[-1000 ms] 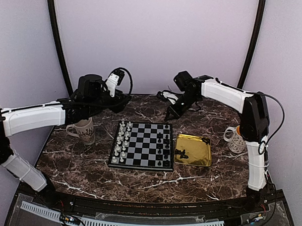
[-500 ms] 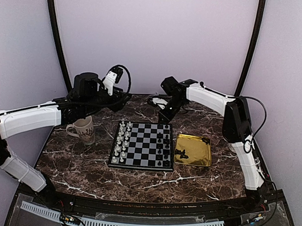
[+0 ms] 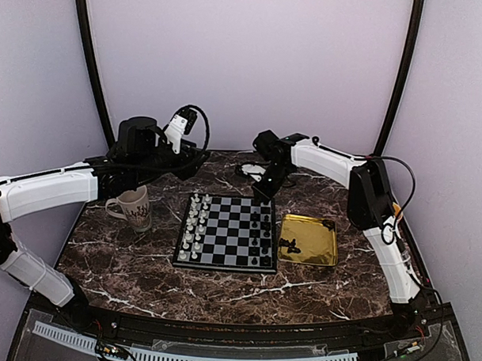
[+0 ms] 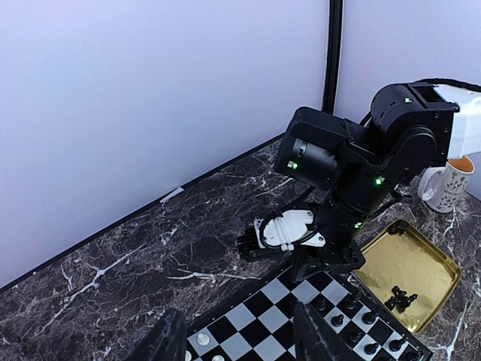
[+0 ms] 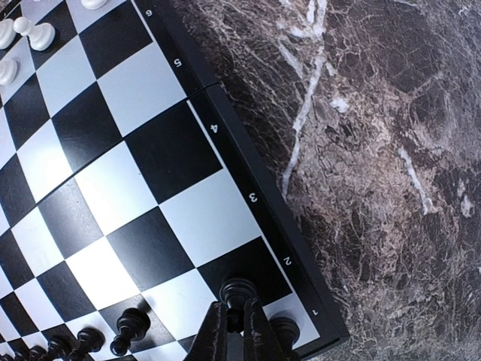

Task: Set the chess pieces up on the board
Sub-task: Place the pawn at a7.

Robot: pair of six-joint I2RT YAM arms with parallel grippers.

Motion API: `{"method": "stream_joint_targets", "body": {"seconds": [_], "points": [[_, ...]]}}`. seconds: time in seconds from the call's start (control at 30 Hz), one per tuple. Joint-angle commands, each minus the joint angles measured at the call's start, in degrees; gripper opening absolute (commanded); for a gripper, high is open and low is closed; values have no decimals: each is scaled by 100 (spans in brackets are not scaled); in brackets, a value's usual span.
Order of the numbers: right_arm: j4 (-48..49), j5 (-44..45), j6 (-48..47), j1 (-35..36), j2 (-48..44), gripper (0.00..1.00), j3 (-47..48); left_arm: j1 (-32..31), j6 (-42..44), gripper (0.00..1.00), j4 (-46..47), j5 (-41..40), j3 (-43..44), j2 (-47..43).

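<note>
Right wrist view is showing a black piece point(image 5: 238, 292) at the bottom centre of the frame, with the right gripper point(image 5: 234, 335) clamped on it. It is hanging over the board point(image 5: 158, 150), close to the corner where the rim numbers read 1 and 2; whether it is touching a square yet, I cannot tell. A neighbouring black piece point(image 5: 285, 327) is standing just beside it, so the descent should probably be running straight down, with the fingers parting only a little.

The rim is cutting diagonally toward the lower right, and the bare marble surface point(image 5: 376, 150) beyond it is offering room to retreat.

In the top external view, loose black pieces point(image 3: 289, 245) are waiting in the gold tray point(image 3: 322, 235), right of the board. In the left wrist view, the left gripper point(image 4: 242, 340) is hovering with its fingers apart and empty.
</note>
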Motion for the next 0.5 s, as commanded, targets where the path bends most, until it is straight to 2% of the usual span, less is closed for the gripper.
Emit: {"method": "stream_joint_targets", "body": {"seconds": [0.0, 0.3, 0.47], "points": [[33, 133, -31, 59, 179, 7, 225, 14, 74, 51, 83, 73, -69, -164], [22, 130, -22, 61, 305, 11, 292, 21, 109, 51, 76, 95, -68, -155], [2, 71, 23, 61, 244, 21, 282, 17, 119, 51, 81, 115, -73, -162]]}}
